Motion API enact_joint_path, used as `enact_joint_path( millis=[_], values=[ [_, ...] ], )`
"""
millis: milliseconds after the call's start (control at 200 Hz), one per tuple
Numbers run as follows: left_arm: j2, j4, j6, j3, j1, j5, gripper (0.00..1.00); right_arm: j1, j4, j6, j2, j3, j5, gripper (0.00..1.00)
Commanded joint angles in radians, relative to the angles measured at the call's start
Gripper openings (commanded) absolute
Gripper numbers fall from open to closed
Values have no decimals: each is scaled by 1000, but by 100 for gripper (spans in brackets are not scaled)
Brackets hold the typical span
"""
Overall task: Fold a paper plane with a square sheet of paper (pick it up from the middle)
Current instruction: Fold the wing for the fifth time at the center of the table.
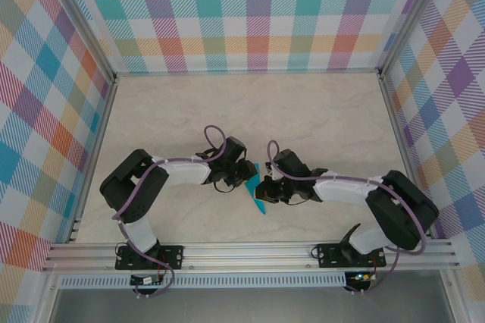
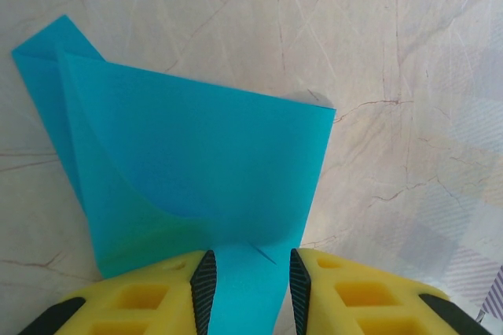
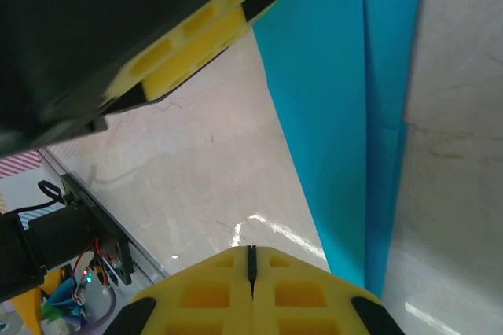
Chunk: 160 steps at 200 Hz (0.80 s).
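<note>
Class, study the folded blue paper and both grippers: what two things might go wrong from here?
1. The left gripper straddles the paper with jaws apart, so the bowed flap may spring open.
2. The right gripper is shut beside the paper's edge, near the left gripper; a push could skew the fold or bump them.

Open tabletop (image 1: 250,103) beyond; the left end effector (image 1: 247,174) and right end effector (image 1: 263,189) apparently nearly meet.

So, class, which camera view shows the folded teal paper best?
The left wrist view: the paper spreads across the frame, its overlapping layers and curled flap plain. The top external view gives a small teal wedge; the right wrist view a long strip with one crease.
</note>
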Motion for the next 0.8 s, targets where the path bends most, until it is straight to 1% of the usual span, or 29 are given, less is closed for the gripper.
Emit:
enact_joint_path(
  millis=[0, 55, 210, 295, 395, 450, 640, 740, 795],
  values=[
    [6, -75, 8, -14, 1, -49, 34, -10, 92, 46, 56, 40, -50, 0],
    [4, -74, 10, -13, 0, -48, 34, -14, 102, 42, 80, 28, -48, 0],
    [-3, -73, 16, -13, 1, -45, 35, -25, 35, -12, 120, -17, -38, 0],
    [-9, -75, 23, -8, 0, -46, 36, -39, 33, -42, 129, -61, -65, 0],
    [-23, -77, 29, -2, 1, -47, 37, -59, -41, -116, 134, -79, -91, 0],
    [-37, -77, 36, 2, 0, -45, 38, -72, -67, -170, 132, -86, -131, 0],
    [-143, -91, 94, 28, 0, -58, 48, -98, -208, -327, 136, -29, -151, 0],
    [-210, -104, 122, 12, 0, -77, 49, -106, -261, -385, 165, 23, -155, 0],
    [-247, -78, 125, -26, 1, -79, 49, -114, -272, -402, 190, 47, -162, 0]
  ],
)
